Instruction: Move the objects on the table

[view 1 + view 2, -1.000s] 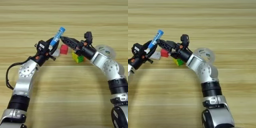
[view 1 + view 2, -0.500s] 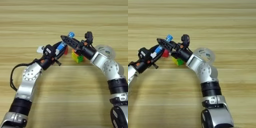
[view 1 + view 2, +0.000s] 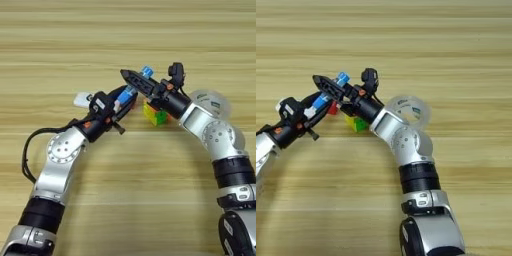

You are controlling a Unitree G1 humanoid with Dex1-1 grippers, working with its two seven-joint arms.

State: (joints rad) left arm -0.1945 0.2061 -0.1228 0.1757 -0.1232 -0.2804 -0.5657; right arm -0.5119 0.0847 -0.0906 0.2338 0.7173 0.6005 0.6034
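My left gripper [image 3: 124, 101] is shut on the lower end of the small blue tube [image 3: 126, 93], which slants up to the right. Its blue cap [image 3: 146, 71] shows above my right gripper [image 3: 125, 74]. That gripper reaches in from the right and points left, and the tube crosses it. The multicoloured puzzle cube [image 3: 155, 114] lies on the table [image 3: 128, 40] just below my right gripper. A sliver of the red cube [image 3: 332, 107] shows behind the tube. The flat white device [image 3: 82, 99] lies just left of my left gripper.
The clear tape roll [image 3: 410, 111] lies behind my right forearm, right of the puzzle cube. My two arms arch in from the lower left and lower right and meet at mid-table.
My left gripper has carried the blue tube right and down until it crosses my right gripper. The right arm has stayed where it was.
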